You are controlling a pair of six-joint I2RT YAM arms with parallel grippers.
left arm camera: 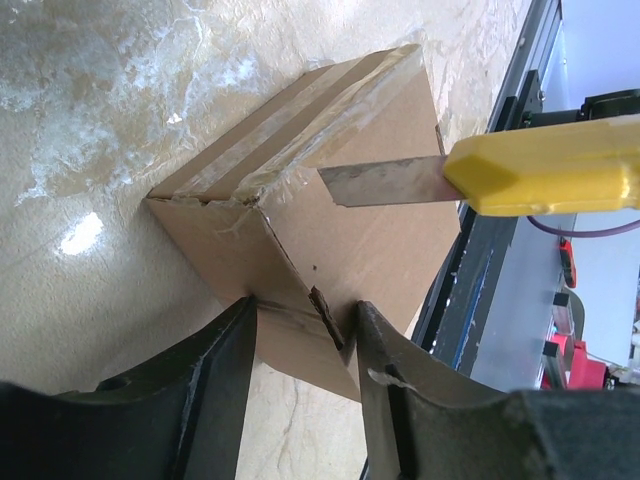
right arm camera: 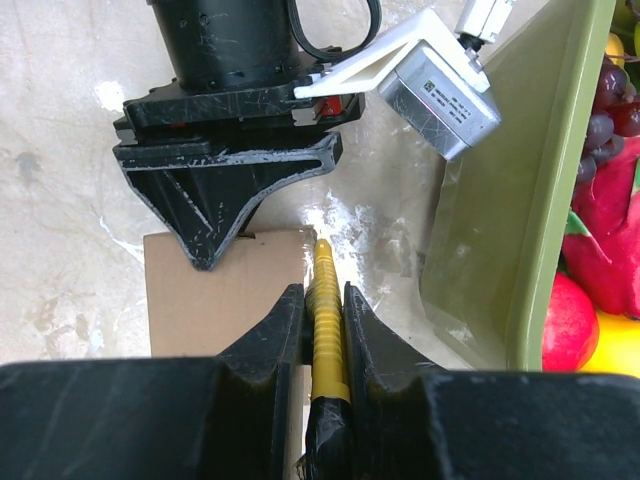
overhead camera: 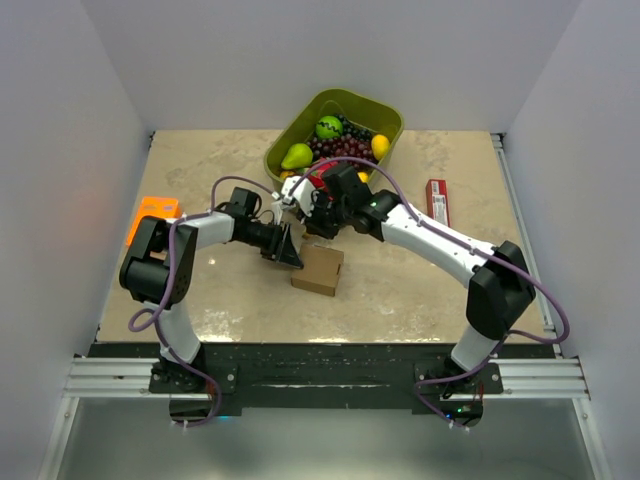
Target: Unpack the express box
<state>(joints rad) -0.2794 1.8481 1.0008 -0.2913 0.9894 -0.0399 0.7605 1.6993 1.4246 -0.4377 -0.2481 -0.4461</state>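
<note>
- Nearest, one box (overhead camera: 318, 270) is set near the middle of the table (overhead camera: 200, 160), with its taped seam on the narrow side facing back.
- One left gripper (left arm camera: 305, 310) is placed astride a box corner with its jaws half spread, apparently to steady the box; whether it is squeezed cannot be told.
- One knife (left arm camera: 540, 168) is pinched tight by the right gripper (right arm camera: 322, 295), and its blade is held over the tape.
- Farther back, one fruit tub (right arm camera: 500, 180), one red packet (overhead camera: 437, 202) and one orange tray (overhead camera: 152, 212) are seen well apart.
</note>
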